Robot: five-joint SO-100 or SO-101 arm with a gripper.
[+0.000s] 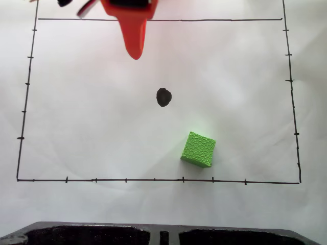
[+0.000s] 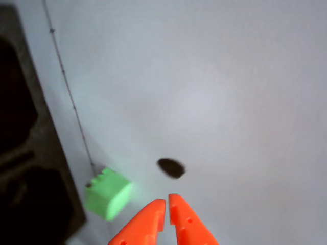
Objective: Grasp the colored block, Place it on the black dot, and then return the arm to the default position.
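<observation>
In the wrist view the orange gripper [image 2: 167, 203] hangs over white paper [image 2: 245, 76] with its two fingers pressed together, empty. The black dot [image 2: 171, 167] lies just beyond its tips; the green cube [image 2: 107, 193] sits to their left, beside the drawn border line [image 2: 71, 102] and a dark tray [image 2: 30, 153]

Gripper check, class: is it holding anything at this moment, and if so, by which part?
Nothing is held. The gripper has its fingers together with nothing between them, and the green cube sits apart on the paper.
</observation>
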